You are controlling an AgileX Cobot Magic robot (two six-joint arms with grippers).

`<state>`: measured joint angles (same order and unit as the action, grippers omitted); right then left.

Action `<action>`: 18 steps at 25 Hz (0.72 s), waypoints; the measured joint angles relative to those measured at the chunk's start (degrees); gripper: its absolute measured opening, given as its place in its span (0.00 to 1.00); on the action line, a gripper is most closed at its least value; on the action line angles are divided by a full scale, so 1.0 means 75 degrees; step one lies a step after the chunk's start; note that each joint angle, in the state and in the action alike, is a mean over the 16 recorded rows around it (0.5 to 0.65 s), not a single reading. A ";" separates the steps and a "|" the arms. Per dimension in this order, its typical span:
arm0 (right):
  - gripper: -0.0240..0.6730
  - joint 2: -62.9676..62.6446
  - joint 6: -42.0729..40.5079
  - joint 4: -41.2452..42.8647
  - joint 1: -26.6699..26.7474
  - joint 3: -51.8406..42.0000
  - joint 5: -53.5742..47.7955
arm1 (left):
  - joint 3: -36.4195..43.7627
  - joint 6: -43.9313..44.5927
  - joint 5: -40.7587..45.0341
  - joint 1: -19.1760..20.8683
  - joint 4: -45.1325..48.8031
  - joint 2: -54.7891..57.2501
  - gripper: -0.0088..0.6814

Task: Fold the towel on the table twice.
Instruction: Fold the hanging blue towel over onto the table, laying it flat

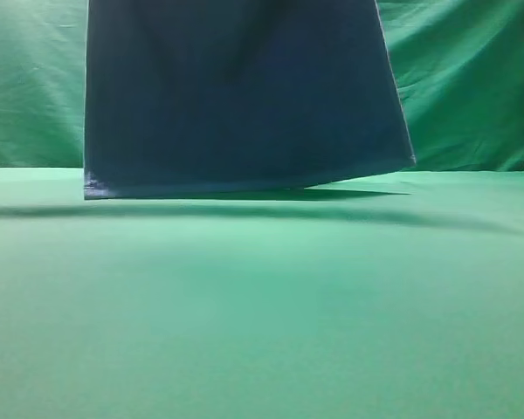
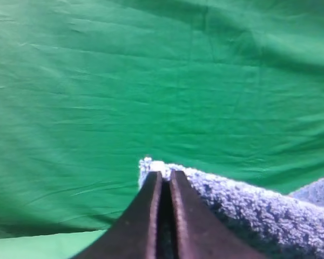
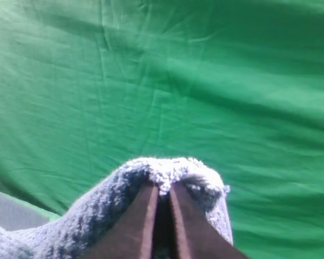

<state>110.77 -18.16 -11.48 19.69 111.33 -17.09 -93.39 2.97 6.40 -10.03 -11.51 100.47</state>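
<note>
The towel [image 1: 244,96] hangs in the air like a dark blue curtain, its top out of sight above the exterior view. Its bottom hem slants: the left corner dips lowest, close above the table [image 1: 262,332], while the right corner sits higher; whether that left corner touches the cloth I cannot tell. A thin shadow lies on the table under the hem. In front of it, the green surface stretches wide to the near edge.

The left gripper [image 2: 164,175] is pinched tight on a pale corner of the towel [image 2: 243,205]. The right gripper [image 3: 162,189] is likewise clamped, with the towel [image 3: 167,170] bunched over its tips. A wrinkled green backdrop [image 1: 472,78] stands behind.
</note>
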 joint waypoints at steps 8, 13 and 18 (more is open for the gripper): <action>0.03 -0.0070 -0.0076 0.0195 -0.0216 0.0122 -0.1193 | 0.0000 -0.0002 0.0754 -0.0011 0.0304 -0.0169 0.01; 0.03 -0.0268 -0.0060 0.0318 -0.0447 0.0140 -0.2255 | 0.0003 -0.0127 0.1586 0.0073 0.0404 -0.0460 0.01; 0.03 -0.0525 -0.0013 0.0319 -0.0646 0.0136 -0.3299 | 0.0172 -0.0334 0.2316 0.0161 0.0524 -0.0805 0.01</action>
<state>106.83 -18.26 -9.09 14.85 112.35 -41.84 -92.10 0.46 23.77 -8.83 -7.58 94.44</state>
